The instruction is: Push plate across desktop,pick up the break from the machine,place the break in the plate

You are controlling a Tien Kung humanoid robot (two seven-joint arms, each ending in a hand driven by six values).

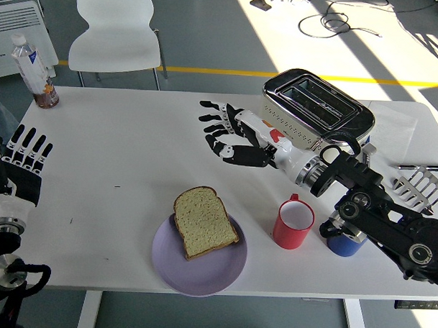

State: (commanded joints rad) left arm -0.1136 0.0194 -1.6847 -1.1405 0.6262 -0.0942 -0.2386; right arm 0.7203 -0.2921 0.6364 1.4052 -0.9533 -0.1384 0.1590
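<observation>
Right hand (231, 135) open and empty above the tabletop (126, 153); bread (205, 221) flat on the plate (199, 268), below and nearer than the hand, toaster (318, 113) just behind; left hand (21, 161) open, farther off.

My right forearm covers most of the blue cup (343, 242) at four o'clock, leaving only its lower wall showing. My left arm is cut off by the picture's edge at eight o'clock. The bread (205, 221) hides part of the plate (201, 271) beneath it. The print on the bottle (32, 62) at ten o'clock is too small to read. The chair (116, 31) at eleven o'clock loses its back at the top edge.
</observation>
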